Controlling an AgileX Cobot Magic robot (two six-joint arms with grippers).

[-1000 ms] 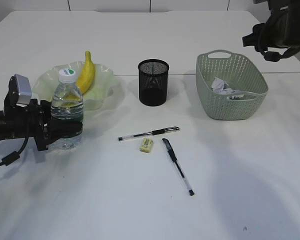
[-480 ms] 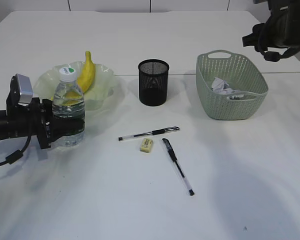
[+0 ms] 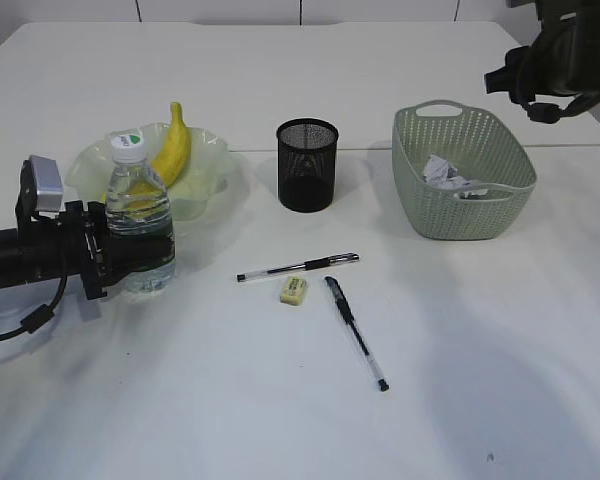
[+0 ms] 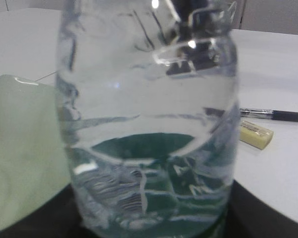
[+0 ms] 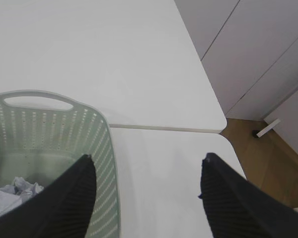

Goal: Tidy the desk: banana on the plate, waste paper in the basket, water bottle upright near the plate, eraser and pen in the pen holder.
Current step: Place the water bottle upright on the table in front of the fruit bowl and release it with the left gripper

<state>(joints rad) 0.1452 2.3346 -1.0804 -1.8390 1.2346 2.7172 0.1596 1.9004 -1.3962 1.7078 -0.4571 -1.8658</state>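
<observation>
Since a second ago the left gripper (image 3: 130,262) has nudged the water bottle (image 3: 140,222) slightly right; it's clamped on it, upright beside the plate (image 3: 206,160). Clear bottle, white cap, dark green label. One banana (image 3: 173,147) on the plate, two pens (image 3: 298,267) (image 3: 355,331), one eraser (image 3: 293,290). Right gripper (image 5: 146,186) hangs open above the basket (image 3: 450,215).

We count two pens (image 3: 298,267) (image 3: 356,332), one eraser (image 3: 293,290), one banana (image 3: 173,148), one water bottle (image 3: 140,218), one plate (image 3: 208,160), one pen holder (image 3: 307,166), one basket (image 3: 462,172) and one waste paper (image 3: 448,175) ball.
</observation>
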